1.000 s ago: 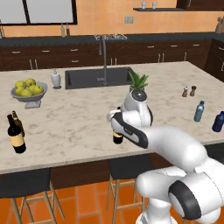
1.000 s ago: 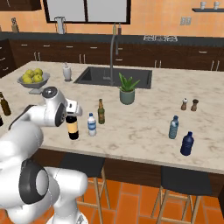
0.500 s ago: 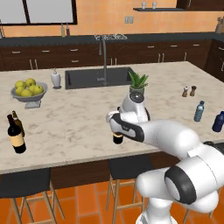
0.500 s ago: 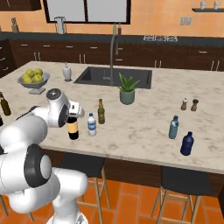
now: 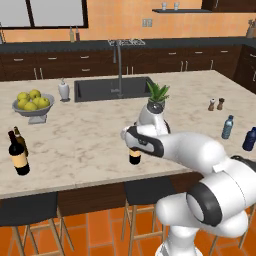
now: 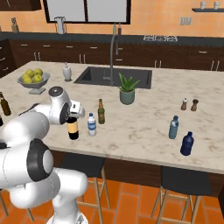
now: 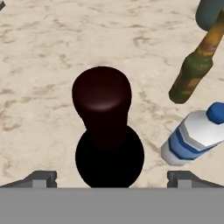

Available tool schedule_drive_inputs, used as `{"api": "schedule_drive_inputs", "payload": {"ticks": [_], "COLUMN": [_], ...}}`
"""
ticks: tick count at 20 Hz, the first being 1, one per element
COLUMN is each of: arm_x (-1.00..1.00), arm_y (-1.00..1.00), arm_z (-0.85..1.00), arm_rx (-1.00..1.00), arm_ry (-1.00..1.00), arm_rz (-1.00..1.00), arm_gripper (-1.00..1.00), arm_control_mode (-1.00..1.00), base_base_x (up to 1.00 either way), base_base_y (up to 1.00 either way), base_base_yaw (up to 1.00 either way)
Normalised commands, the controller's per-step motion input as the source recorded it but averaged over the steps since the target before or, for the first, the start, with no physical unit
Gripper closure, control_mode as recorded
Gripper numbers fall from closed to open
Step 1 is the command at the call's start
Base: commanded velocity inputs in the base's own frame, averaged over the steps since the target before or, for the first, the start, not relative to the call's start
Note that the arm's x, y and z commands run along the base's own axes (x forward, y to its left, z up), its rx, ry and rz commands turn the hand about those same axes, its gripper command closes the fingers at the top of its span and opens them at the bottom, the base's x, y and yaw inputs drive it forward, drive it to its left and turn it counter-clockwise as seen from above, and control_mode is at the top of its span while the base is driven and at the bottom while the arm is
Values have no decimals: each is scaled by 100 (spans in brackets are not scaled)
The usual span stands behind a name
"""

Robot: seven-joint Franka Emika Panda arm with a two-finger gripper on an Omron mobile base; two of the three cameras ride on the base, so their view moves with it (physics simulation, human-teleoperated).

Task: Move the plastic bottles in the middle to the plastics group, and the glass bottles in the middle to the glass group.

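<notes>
A tall black wine bottle [image 6: 72, 130] with a cream label stands near the counter's front edge, seen from above as a dark cap and shoulders [image 7: 103, 101]. My gripper [image 7: 111, 178] hangs open and tilted beside its neck, one fingertip on each side and neither touching; it is also seen at the gripper [image 6: 72, 117] and the gripper [image 5: 134, 146]. Just right of it stand the small clear plastic bottle [image 6: 92, 124] and the olive-green bottle [image 6: 101, 112]. The plastics group, a light-blue bottle [image 6: 174, 127] and a dark-blue bottle [image 6: 187, 143], is far right. The glass group [image 5: 19, 155] is far left.
A potted plant [image 6: 127, 91] stands behind the middle bottles, by the sink [image 6: 114, 77]. A fruit bowl [image 5: 33, 104] and a white dispenser [image 5: 63, 90] sit at the back left. Salt and pepper shakers [image 6: 189, 105] stand at the back right. Stools [image 5: 30, 207] are tucked under the front edge.
The arm's elbow has folded in closer to the base while the hand stays beside the black wine bottle, perhaps a touch lower. No bottle has moved.
</notes>
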Motion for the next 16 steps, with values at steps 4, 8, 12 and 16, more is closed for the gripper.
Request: {"api": "schedule_drive_inputs", "payload": {"ticks": [4, 8, 12, 16], "arm_x": [16, 13, 3, 0], "arm_y": [0, 2, 1, 0], "arm_z": [-19, -17, -11, -1], "arm_rx": [0, 0, 0, 0], "arm_ry": [0, 0, 0, 0], "arm_rz": [0, 0, 0, 0], "arm_gripper": [-100, -100, -100, -100], "arm_control_mode": [-100, -100, -100, -100], "base_base_x": [0, 0, 0, 0], "base_base_y": [0, 0, 0, 0], "base_base_yaw": [0, 0, 0, 0]}}
